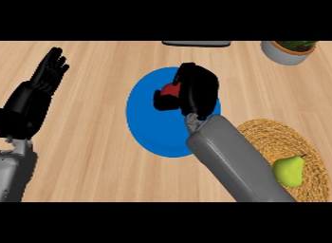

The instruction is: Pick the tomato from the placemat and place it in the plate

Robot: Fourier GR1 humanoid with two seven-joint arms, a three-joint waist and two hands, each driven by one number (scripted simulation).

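Observation:
A red tomato [171,89] shows only as a small patch inside my right hand [195,91], whose fingers and thumb curl round it. That hand hangs over the upper right part of the blue plate [146,127], which lies in the middle of the wooden counter. To the right lies the round woven placemat [308,151], with my right forearm crossing its left edge. My left hand [37,92] rests open at the left, fingers straight and pointing up.
A green pear [289,170] sits on the placemat near its lower part. A white pot with a green plant [289,50] stands at the back right. A dark flat object [195,43] lies at the counter's far edge.

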